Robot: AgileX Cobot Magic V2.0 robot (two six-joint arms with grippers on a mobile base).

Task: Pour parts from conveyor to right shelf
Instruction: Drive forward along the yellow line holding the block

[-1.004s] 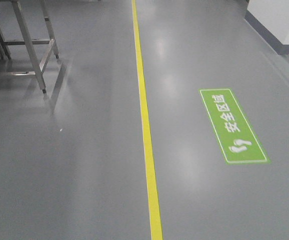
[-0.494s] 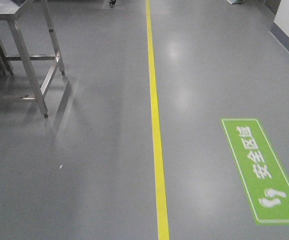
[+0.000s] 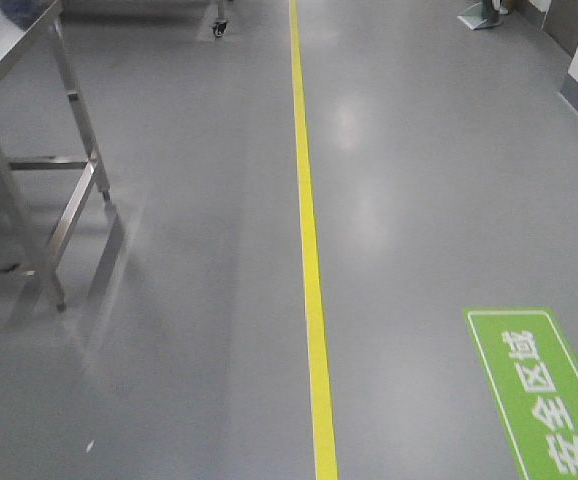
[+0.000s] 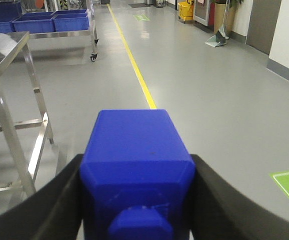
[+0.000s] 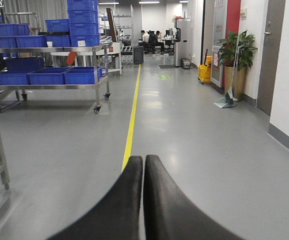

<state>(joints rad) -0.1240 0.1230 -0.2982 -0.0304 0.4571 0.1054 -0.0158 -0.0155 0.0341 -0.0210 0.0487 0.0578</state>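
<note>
Left pincer [image 4: 137, 210]: both dark fingers [image 4: 54, 205] pinching a blue block [image 4: 137, 160], which fills the gap between them, held above the grey floor [image 4: 209, 90]. Right pincer [image 5: 143, 190]: fingers pressed together, tips touching. Beyond: yellow line [image 4: 134, 70], steel counter [image 4: 4, 50] at left, blue tubs [image 4: 34, 24] on far rack [image 4: 59, 35].

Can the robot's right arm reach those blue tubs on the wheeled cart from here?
Probably not from here. The right gripper is shut, and the blue tubs sit on a wheeled cart far down the aisle, with open floor between.
</note>
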